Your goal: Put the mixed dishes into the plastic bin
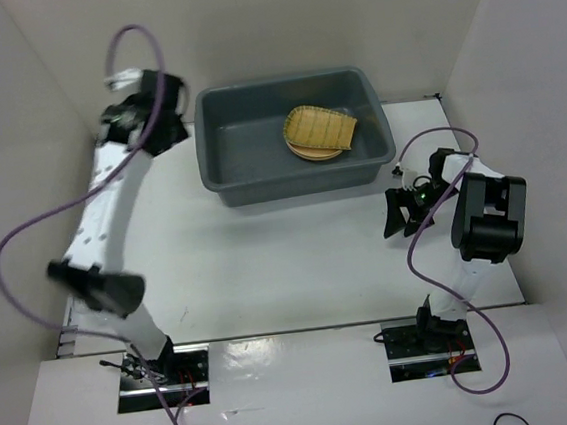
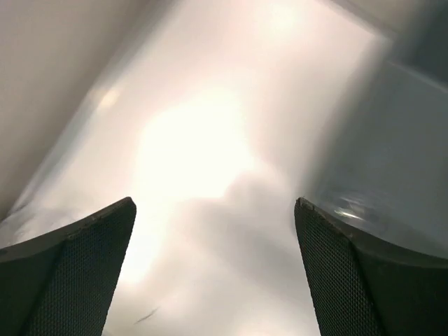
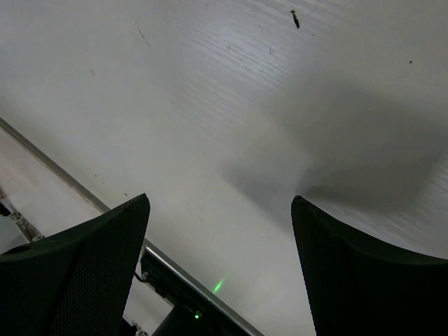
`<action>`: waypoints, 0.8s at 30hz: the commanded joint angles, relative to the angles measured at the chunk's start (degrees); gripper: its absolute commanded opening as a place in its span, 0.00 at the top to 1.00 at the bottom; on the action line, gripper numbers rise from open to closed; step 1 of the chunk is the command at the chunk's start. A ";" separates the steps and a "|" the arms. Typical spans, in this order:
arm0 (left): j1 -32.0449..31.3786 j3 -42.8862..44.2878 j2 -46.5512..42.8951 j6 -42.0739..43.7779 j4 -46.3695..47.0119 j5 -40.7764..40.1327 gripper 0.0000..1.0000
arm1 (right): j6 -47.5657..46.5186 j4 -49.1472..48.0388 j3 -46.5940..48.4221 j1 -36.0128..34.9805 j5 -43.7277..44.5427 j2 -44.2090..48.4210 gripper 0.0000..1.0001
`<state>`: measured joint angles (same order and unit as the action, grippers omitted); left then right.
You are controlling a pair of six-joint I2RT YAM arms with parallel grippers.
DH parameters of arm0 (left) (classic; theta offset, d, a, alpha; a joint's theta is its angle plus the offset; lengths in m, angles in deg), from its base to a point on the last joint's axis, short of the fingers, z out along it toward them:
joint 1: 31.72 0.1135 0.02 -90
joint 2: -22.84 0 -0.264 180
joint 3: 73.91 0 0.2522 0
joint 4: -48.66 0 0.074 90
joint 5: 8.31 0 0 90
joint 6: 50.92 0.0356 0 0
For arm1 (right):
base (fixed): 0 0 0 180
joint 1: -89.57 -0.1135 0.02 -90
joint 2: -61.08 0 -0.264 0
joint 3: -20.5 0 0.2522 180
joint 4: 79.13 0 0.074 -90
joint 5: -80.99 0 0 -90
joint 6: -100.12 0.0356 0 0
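The dark grey plastic bin, a deep tub with rounded corners and a flared rim, sits at the upper centre of the white table. Inside it, toward its right half, lies the ribbed woven bamboo tray, rounded at one end. It rests on a round tan plate whose edge shows under the tray's lower left side. The left gripper is at the upper left, just beside the bin's left end and outside its rim. In the blurred left wrist view its textured dark fingers stand spread wide with nothing between them, and the bin's grey wall fills the right of the frame. The right gripper hangs at the right centre, below the bin's lower right corner and apart from it. Its fingers are also spread wide over bare, faintly ridged table with a few dark specks. Purple cables loop off both arms. Plain pale walls close in the table on three sides.
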<state>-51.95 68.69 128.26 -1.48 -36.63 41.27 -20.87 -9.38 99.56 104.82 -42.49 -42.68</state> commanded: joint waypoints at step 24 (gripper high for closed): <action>37.71 -59.57 -20.88 -23.00 0.68 2.71 0.00 | -2.24 3.25 2.55 -0.30 -2.12 -4.25 0.14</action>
<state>-16.20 11.11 107.13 -25.37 -37.33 43.23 -22.53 -6.83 100.91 104.82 -44.65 -46.27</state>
